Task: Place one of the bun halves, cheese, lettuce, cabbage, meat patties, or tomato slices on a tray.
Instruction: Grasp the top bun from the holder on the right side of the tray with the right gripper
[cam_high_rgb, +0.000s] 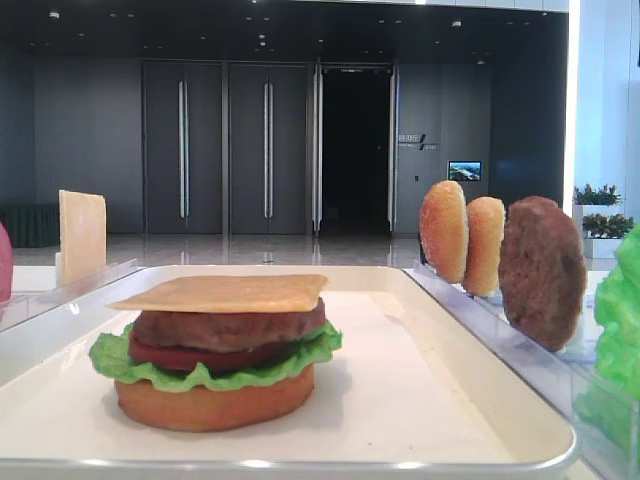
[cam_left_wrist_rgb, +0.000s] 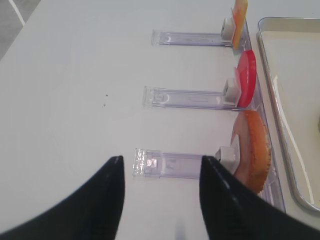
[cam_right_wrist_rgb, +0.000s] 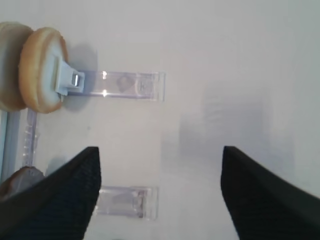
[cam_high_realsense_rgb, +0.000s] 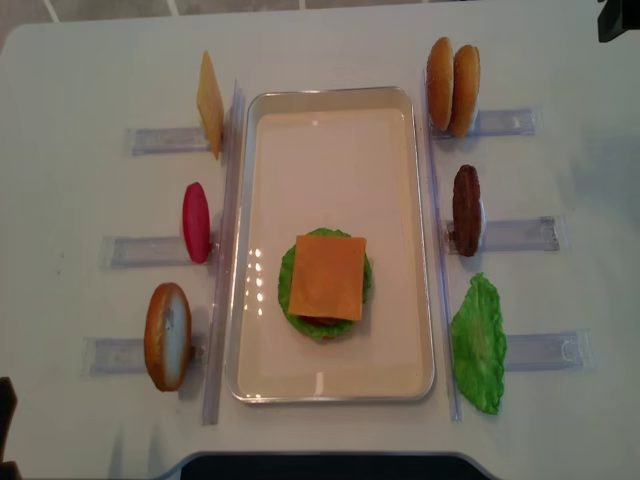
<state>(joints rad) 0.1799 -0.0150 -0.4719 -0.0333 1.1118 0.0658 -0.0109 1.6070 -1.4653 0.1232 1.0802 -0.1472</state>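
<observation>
Hovering with jaws spread and empty, the left gripper (cam_left_wrist_rgb: 161, 200) faces the racked bun half (cam_left_wrist_rgb: 252, 150) beside the tray (cam_left_wrist_rgb: 280, 115). Judged light, stiff, smooth-crusted: pinch across its flat faces, near the upper rim.

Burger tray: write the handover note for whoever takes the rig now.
Left gripper: open, empty, over the left racks.
Right gripper: open, empty, over the right racks.
On the tray: bottom bun, lettuce, tomato, patty, cheese on top.
Racked: left, cheese slice, tomato slice, bun half; right, two buns, spare patty, lettuce leaf.
Left: top bun.
</observation>
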